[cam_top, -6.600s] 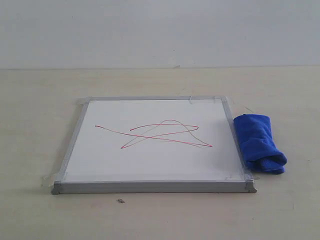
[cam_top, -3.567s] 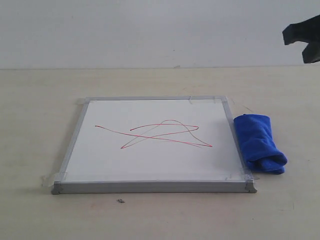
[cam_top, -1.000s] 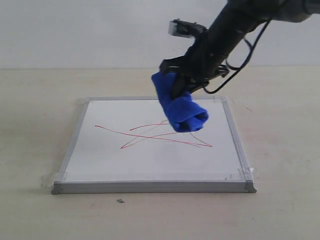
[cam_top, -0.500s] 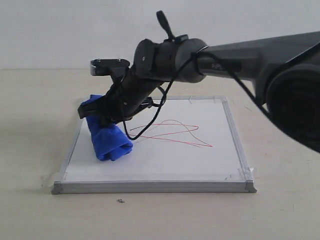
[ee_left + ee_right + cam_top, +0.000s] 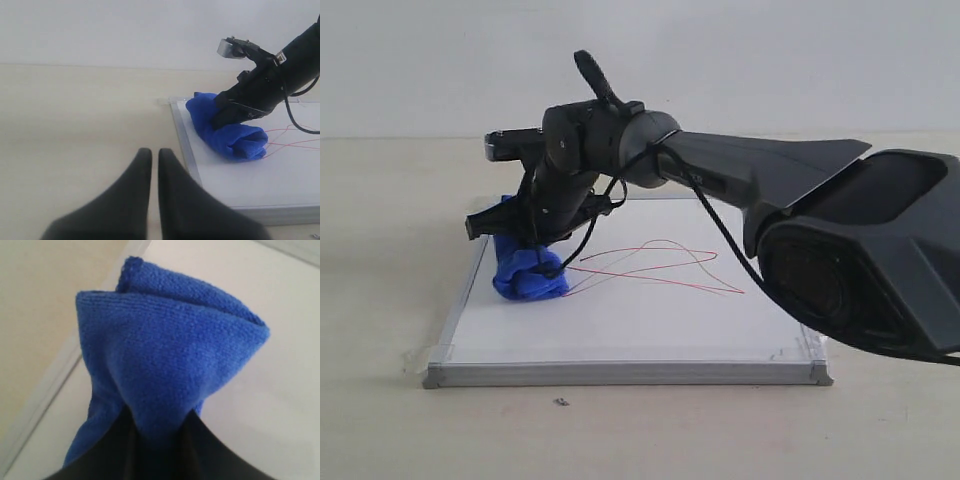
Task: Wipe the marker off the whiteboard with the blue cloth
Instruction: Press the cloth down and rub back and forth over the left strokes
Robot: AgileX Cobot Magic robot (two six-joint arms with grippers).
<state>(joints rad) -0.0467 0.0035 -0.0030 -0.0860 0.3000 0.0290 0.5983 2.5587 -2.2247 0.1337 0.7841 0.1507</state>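
Pale beige tabletop meets a plain white wall behind.

Cloth: bright royal blue, fluffy nap; board: plain white, grey frame; marker lines: thin red, crossing; table: pale beige; left tool: black.

We see a pale beige table stretching from the near edge to the far side of the scene. Flat on it, about the middle, lies a square grey-framed whiteboard (we can make out clear tape at its near left corner, lapping onto the tabletop). Just in front of the board, left of centre, a small dark speck sits on the bare surface.
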